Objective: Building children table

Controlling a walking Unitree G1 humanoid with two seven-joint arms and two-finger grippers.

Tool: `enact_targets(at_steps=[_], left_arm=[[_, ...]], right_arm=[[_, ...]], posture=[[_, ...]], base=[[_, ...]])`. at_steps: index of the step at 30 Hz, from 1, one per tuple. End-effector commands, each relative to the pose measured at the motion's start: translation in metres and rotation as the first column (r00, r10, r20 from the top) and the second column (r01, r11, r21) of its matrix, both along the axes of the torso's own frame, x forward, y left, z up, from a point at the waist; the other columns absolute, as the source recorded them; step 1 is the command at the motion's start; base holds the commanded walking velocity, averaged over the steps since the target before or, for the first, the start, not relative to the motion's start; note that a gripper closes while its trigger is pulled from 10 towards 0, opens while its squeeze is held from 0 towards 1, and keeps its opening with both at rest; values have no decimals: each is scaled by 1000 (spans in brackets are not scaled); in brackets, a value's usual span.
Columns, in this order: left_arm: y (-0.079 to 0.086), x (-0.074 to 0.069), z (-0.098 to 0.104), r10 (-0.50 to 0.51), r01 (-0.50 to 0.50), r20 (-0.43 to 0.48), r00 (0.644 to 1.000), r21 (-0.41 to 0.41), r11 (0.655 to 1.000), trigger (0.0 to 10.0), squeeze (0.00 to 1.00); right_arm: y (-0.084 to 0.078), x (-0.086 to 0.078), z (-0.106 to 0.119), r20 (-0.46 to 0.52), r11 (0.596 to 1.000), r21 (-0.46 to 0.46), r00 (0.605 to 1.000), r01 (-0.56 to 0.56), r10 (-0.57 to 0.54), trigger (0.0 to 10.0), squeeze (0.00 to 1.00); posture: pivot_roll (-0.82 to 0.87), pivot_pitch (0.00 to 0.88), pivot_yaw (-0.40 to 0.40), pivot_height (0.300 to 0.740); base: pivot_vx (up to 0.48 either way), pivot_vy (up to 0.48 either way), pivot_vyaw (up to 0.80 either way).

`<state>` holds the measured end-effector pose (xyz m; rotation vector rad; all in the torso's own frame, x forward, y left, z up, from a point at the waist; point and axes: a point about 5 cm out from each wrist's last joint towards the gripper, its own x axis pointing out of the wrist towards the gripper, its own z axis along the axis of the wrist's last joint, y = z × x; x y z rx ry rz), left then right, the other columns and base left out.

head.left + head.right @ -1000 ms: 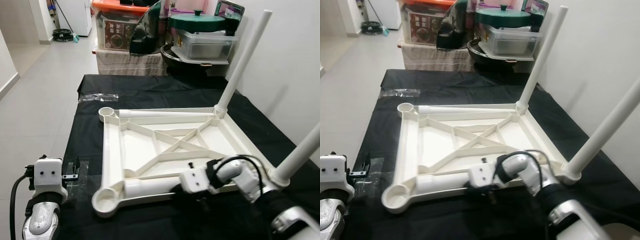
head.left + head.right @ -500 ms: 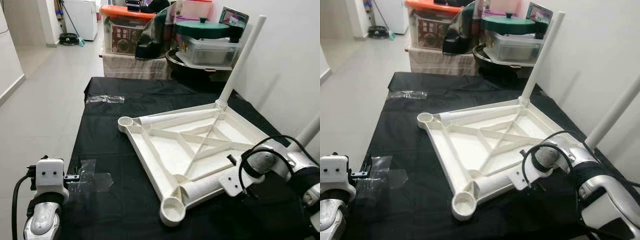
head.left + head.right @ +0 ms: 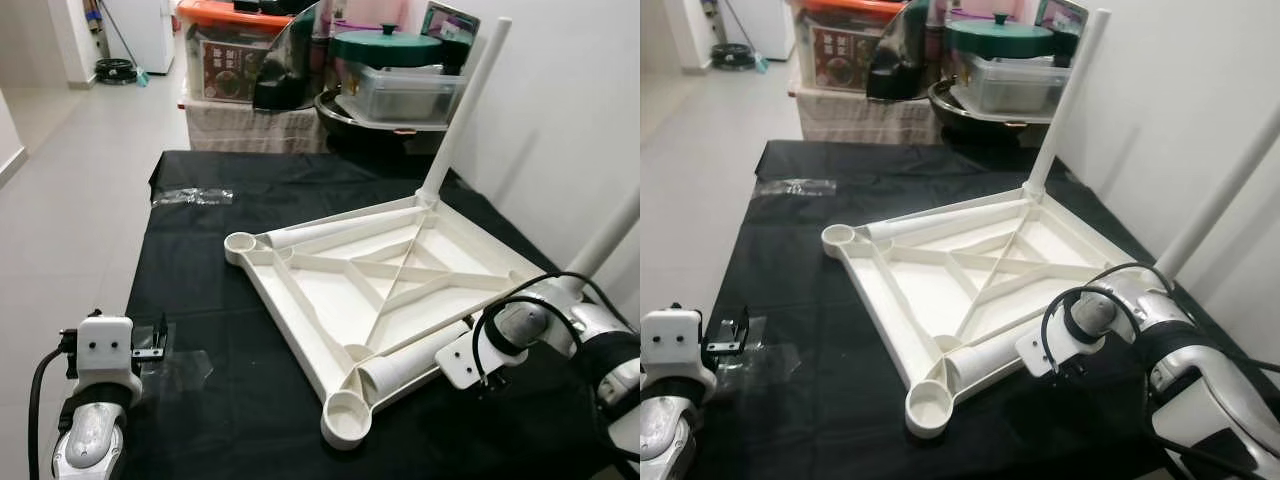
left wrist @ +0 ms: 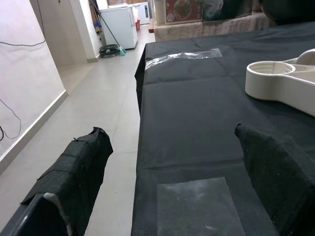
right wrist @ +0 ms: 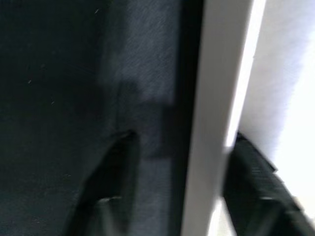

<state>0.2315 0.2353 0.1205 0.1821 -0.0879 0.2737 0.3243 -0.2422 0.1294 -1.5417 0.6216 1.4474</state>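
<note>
The white table top (image 3: 330, 300) lies upside down on the black cloth. Two legs stand screwed in, one at the far corner (image 3: 465, 110) and one at the right corner (image 3: 610, 240). Two loose legs lie inside the frame, one along the far edge (image 3: 340, 228) and one by the near edge (image 3: 410, 365). The sockets at the left corner (image 3: 240, 245) and near corner (image 3: 345, 418) are empty. My right gripper (image 3: 492, 378) sits at the near right edge, its fingers (image 5: 113, 182) astride the white rim (image 5: 211, 123) and open. My left gripper (image 4: 172, 172) is open, low at the table's near left.
Under the left gripper a patch of clear tape (image 3: 185, 365) sticks to the cloth. A strip of clear tape lies at the far left of the table. Behind the table stand storage boxes (image 3: 225, 60) and a green-lidded pot (image 3: 390, 45). A wall runs along the right; open floor lies left.
The table top has swung round on the cloth, its near corner socket now further right. My right gripper moved right along with its edge. The left arm has stayed put.
</note>
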Motion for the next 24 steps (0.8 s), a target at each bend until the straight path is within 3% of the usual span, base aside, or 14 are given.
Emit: enact_targets(at_steps=[1,6,9,10,13,18,24], left_arm=[[-3,1,-5,-8,8,-18,1000,-6,1000,10000,0],[-4,2,-6,-12,12,-17,1000,-9,1000,10000,0],[-4,1,-6,-11,11,-17,1000,-11,1000,10000,0],[-4,1,-6,-11,11,-17,1000,-11,1000,10000,0],[-4,1,-6,-12,12,-17,1000,-12,1000,10000,0],[-7,2,-6,-19,19,-12,1000,-16,1000,10000,0],[-8,3,-6,-24,24,-11,1000,-18,1000,10000,0]], right_arm=[[-2,2,2,3,1000,-1,1000,15,-15,10000,1000],[0,7,14,40,999,44,999,19,-21,10000,1000],[7,23,56,133,985,171,990,33,-56,10000,1000],[7,23,56,133,985,171,990,33,-56,10000,1000],[11,29,92,190,973,228,981,-19,-25,10000,1000],[14,28,106,178,959,280,984,-47,-4,10000,1000],[16,29,104,185,955,290,983,-57,3,10000,1000]], posture=[[49,0,-110,740],[49,0,-110,740],[53,0,-112,740],[53,0,-112,740],[49,0,-113,740],[49,0,-114,740],[51,0,-116,740]], base=[[0,0,0],[0,0,0],[0,0,0],[0,0,0],[0,0,0],[0,0,0],[0,0,0]])
